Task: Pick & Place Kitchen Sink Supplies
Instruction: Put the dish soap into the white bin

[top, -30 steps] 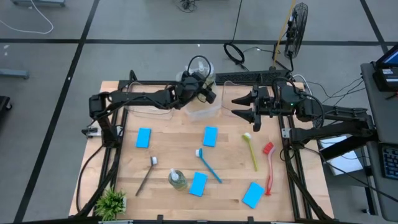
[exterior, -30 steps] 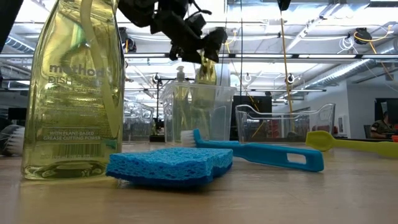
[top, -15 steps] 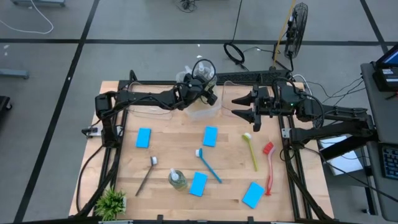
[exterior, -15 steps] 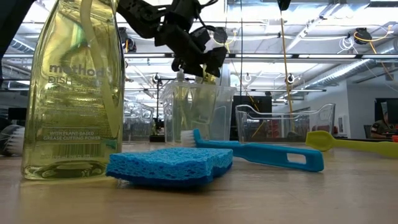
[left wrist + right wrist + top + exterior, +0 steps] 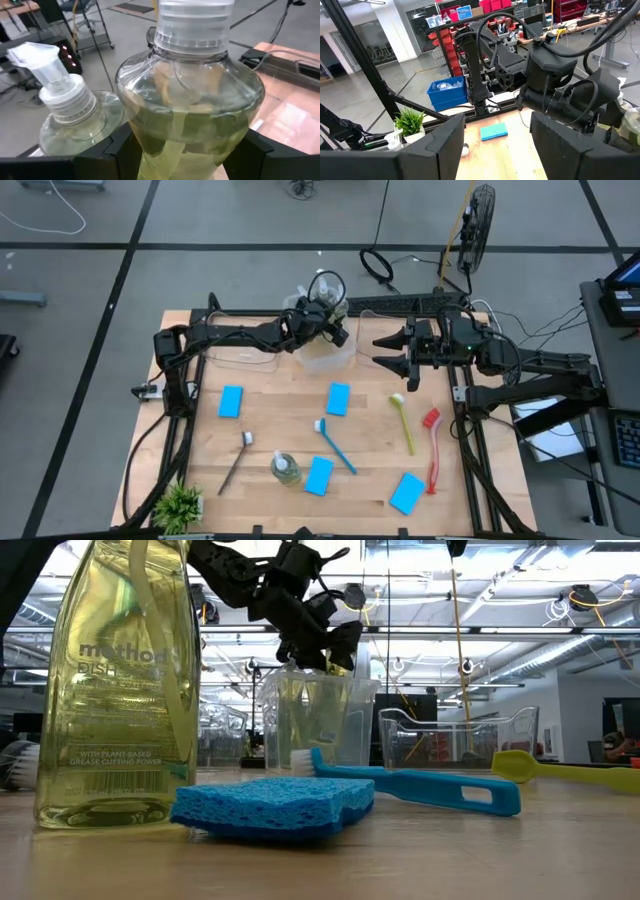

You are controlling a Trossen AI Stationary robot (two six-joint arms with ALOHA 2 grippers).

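Note:
My left gripper (image 5: 325, 320) hangs over a clear bin (image 5: 330, 358) at the table's far middle, shut on a yellow-green soap bottle (image 5: 190, 100). A second soap bottle (image 5: 75, 115) with a white pump stands right beside it. My right gripper (image 5: 385, 352) waits open and holds nothing, to the right of the bin. On the wood lie another soap bottle (image 5: 285, 468), several light-blue sponges (image 5: 338, 398), and blue (image 5: 335, 445), yellow (image 5: 403, 423), red (image 5: 432, 448) and dark grey (image 5: 237, 460) brushes. My left gripper pinches the bottle's round body (image 5: 142, 150) just below its shoulder, one finger (image 5: 107, 150) on each side. The fingers come from the table's left, slanting a little downward. The bottle stands upright at the bin's rim (image 5: 320, 675); whether its base rests on anything cannot be seen.
A second clear bin (image 5: 460, 740) stands beside the first. A small green potted plant (image 5: 180, 505) sits at the near left corner. Metal frame rails run along the table's left and right edges.
My left gripper has come down with the soap bottle toward the clear bin, still shut on it, with the bottle still upright.

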